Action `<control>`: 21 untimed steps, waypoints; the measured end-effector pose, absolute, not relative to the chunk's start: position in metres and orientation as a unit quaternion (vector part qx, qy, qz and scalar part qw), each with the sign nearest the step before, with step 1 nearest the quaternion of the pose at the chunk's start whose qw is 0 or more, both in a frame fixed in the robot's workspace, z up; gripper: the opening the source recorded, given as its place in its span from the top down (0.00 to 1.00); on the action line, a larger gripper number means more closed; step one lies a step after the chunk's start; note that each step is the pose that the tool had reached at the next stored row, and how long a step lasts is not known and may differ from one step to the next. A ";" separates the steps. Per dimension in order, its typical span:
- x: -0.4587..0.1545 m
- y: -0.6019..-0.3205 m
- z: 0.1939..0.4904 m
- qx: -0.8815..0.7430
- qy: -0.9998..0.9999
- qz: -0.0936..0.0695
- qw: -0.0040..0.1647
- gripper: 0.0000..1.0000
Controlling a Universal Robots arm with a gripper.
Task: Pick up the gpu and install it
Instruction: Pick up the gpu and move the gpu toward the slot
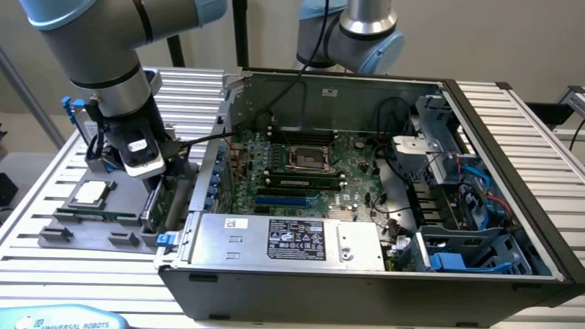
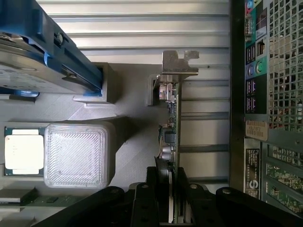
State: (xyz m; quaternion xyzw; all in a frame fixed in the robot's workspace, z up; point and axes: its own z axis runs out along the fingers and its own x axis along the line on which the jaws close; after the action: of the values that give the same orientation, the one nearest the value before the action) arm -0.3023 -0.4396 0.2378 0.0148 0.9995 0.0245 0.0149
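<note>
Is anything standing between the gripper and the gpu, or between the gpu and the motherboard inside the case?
Nothing visible separates the gripper from the gpu; the card stands on edge right at it, in the grey holder. Between the gpu and the motherboard rises the case's rear wall.

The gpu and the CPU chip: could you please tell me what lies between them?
In the wrist view, a pale square ribbed block adjoins the CPU chip, then bare grey holder surface runs to the gpu.

green gpu (image 2: 173,120), silver bracket (image 2: 179,64)
</note>
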 end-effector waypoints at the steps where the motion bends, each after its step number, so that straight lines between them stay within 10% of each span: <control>1: -0.302 -0.440 0.239 0.015 0.999 0.025 0.015 0.73; 21: -0.301 -0.440 0.300 0.015 0.999 0.026 0.015 0.73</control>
State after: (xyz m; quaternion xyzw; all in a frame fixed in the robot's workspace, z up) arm -0.3012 -0.4396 0.3004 0.0147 0.9994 0.0258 0.0149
